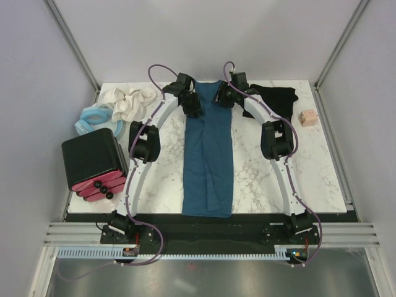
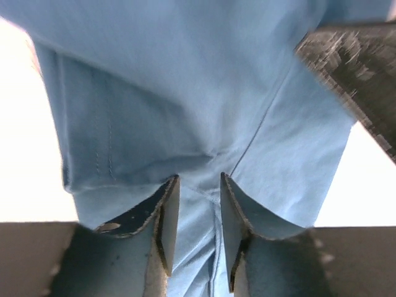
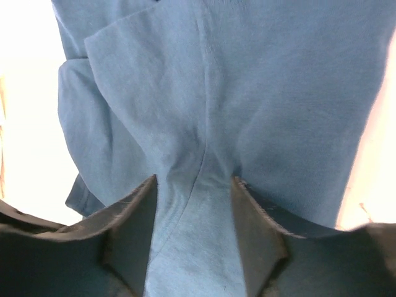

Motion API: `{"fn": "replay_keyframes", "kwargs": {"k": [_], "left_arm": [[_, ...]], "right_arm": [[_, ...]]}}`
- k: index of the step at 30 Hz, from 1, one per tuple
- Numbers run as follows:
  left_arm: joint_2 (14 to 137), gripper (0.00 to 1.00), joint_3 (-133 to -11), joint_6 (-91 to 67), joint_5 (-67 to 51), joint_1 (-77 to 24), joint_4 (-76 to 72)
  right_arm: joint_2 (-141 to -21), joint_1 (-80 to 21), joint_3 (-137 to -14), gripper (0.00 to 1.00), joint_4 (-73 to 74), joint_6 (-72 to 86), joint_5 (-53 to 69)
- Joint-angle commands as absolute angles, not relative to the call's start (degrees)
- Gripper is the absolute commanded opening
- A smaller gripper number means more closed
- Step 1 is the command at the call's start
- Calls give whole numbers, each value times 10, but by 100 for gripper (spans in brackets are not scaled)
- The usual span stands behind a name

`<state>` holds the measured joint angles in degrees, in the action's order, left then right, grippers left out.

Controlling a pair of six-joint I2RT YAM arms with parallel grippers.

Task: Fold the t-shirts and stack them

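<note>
the left claw (image 2: 198, 180) is opening, letting go of a pucker of the teal-blue t-shirt (image 2: 185, 93), with creases in the cloth running into the narrow gap between its fingers (image 2: 166, 213). the right claw (image 3: 193, 182) is open over the same shirt with its fingers (image 3: 133, 229) set wider, and a ridge of fabric is gathered between them.

from above, the left claw (image 1: 192, 105) and the right claw (image 1: 221, 96) sit side by side at the far end of the teal-blue t-shirt (image 1: 209, 161). the shirt lies as a long narrow strip down the middle of the marble bench (image 1: 309, 173), its near end at the near edge.

the black t-shirt (image 1: 276, 98) lies crumpled at the far right, with a small pink cube (image 1: 307, 117) just right of it. at the far left are a cream cloth (image 1: 127, 100) and a pale blue ring (image 1: 91, 119). nearer on the left stands a black box (image 1: 93, 158).
</note>
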<state>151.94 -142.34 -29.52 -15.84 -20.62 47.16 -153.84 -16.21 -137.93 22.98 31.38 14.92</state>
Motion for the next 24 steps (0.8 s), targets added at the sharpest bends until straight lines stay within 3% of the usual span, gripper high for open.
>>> {"fn": "replay_keyframes", "kwargs": {"k": [1, 2, 6, 11, 20, 24], "left_arm": [[1428, 42, -1427, -281, -134, -200, 371], [1406, 43, -1423, -290, -146, -199, 362], [1359, 43, -1406, -304, -174, -199, 352], [1253, 43, -1285, -283, -207, -198, 374], [918, 43, -774, -260, -250, -173, 377], [839, 43, -655, -265, -283, -166, 368]], "right_arm": [[-1439, -154, -1334, 63, 143, 301, 128], [-1412, -154, -1333, 68, 123, 301, 128], [-1365, -153, -1358, 67, 91, 318, 138], [-1264, -146, -1349, 64, 157, 321, 195], [-858, -158, -701, 61, 207, 295, 255], [-747, -166, -588, 64, 259, 294, 252]]}}
